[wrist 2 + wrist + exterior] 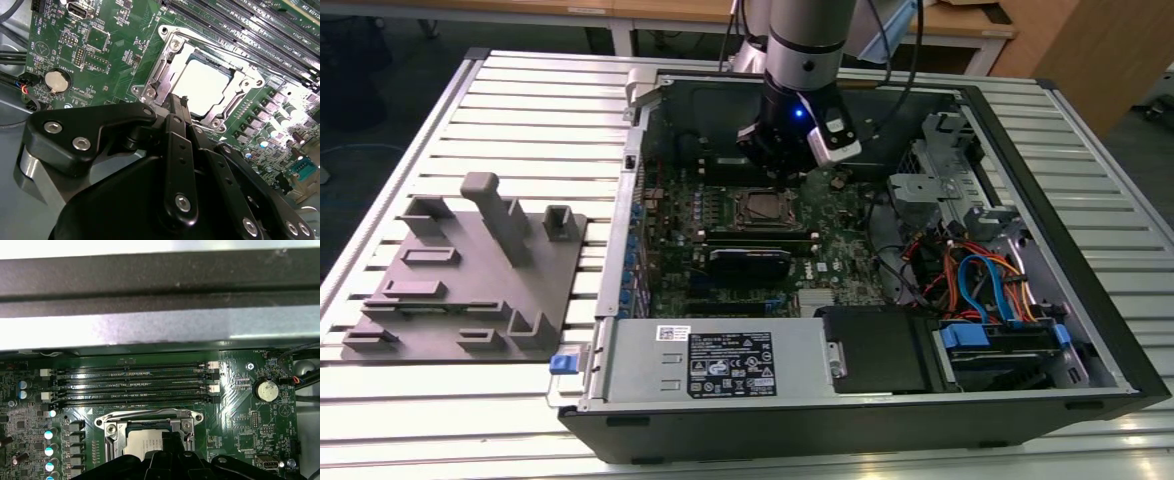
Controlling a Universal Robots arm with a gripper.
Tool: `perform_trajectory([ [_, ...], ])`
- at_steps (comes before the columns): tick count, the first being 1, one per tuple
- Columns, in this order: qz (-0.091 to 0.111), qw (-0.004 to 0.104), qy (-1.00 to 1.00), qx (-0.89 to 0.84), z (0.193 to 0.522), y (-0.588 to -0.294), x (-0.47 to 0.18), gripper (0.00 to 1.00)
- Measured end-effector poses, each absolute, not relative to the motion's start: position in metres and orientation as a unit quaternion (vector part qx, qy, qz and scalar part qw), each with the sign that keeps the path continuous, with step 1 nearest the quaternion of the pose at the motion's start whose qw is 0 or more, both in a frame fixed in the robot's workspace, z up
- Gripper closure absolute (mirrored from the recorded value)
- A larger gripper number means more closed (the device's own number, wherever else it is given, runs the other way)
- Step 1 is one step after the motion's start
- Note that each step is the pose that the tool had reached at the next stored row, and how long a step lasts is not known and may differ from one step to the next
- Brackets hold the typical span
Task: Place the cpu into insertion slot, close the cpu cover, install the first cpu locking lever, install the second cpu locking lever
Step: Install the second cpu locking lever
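Note:
The cpu (202, 87) lies flat in the insertion slot (150, 92) on the green board, its pale metal top showing through the window of the cpu cover (170, 55), which sits down over it. My gripper (176, 100) is shut, and its black fingertips rest at the socket's rim beside the cpu with nothing seen between them. In the first wrist view the gripper (167, 440) comes down over the cpu (145, 446) and the cpu cover (112, 427). The exterior view has the gripper (785, 178) just above the insertion slot (757, 208) inside the open computer case.
Long black memory slots (135, 385) run beside the socket, and a coin battery (56, 81) sits off to one side. A black card (747, 262), a power supply (707, 360) and coloured cables (974, 280) crowd the case. A grey fixture plate (467, 280) lies at the exterior view's left.

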State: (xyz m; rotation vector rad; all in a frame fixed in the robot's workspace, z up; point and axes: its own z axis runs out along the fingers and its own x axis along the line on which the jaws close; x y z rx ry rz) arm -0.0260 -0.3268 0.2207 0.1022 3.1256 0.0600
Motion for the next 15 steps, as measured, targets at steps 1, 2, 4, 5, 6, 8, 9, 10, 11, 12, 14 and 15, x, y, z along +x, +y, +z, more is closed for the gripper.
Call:
perform_trajectory([
  [1, 0.019, 0.007, 0.999, 0.033, 0.2208, -0.3270, -0.0260, 0.90],
  [2, 0.019, 0.007, 0.999, 0.033, 0.2207, -0.3273, -0.0260, 0.90],
  [4, 0.019, 0.007, 0.999, 0.033, 0.2207, -0.3277, -0.0260, 0.90],
  [5, 0.019, 0.007, 0.999, 0.033, 0.2208, -0.3277, -0.0260, 0.90],
  [6, 0.019, 0.007, 0.999, 0.033, 0.2211, -0.3277, -0.0260, 0.90],
  [8, 0.019, 0.007, 0.999, 0.033, 0.2229, -0.3278, -0.0260, 0.90],
  [9, 0.019, 0.007, 0.999, 0.033, 0.2244, -0.3277, -0.0261, 0.90],
  [10, 0.019, 0.007, 0.999, 0.033, 0.2264, -0.3277, -0.0262, 0.90],
  [11, 0.019, 0.007, 0.999, 0.033, 0.2282, -0.3277, -0.0262, 0.90],
  [12, 0.019, 0.007, 0.999, 0.033, 0.2295, -0.3277, -0.0263, 0.90],
  [14, 0.019, 0.007, 0.999, 0.033, 0.2303, -0.3277, -0.0263, 0.90],
  [15, 0.019, 0.007, 0.999, 0.033, 0.2303, -0.3277, -0.0263, 0.90],
])
